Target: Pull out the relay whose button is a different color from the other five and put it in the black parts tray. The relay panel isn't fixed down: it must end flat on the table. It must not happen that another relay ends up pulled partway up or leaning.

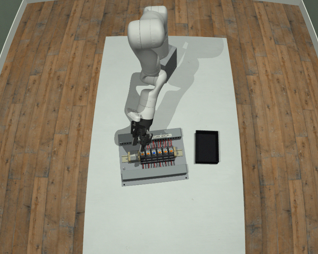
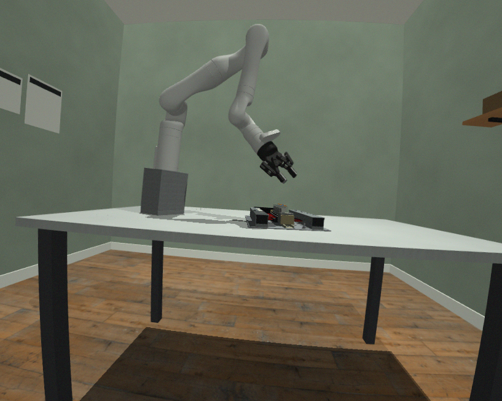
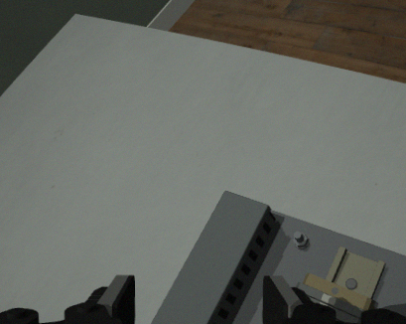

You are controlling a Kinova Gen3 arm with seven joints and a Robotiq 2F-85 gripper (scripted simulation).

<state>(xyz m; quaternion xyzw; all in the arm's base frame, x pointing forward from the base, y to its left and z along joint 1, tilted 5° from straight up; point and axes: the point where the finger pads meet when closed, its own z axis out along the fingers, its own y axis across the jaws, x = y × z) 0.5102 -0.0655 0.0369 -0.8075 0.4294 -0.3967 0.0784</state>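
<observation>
The grey relay panel (image 1: 153, 157) lies flat on the white table. A row of relays sits on its rail. One relay has a blue button (image 1: 153, 153); the ones beside it have orange buttons (image 1: 159, 151). My gripper (image 1: 139, 143) hangs well above the left end of the row, tilted, partly open and empty. The side view shows the gripper (image 2: 287, 175) clear above the panel (image 2: 286, 219). In the wrist view my fingertips frame the panel's grey wire duct (image 3: 220, 263); the relays are out of frame there. The black parts tray (image 1: 206, 146) stands right of the panel, empty.
The arm's grey base block (image 1: 168, 61) stands at the far end of the table. A second grey wire duct (image 1: 153, 175) runs along the panel's near edge. Red and black wires run between the relays and the ducts.
</observation>
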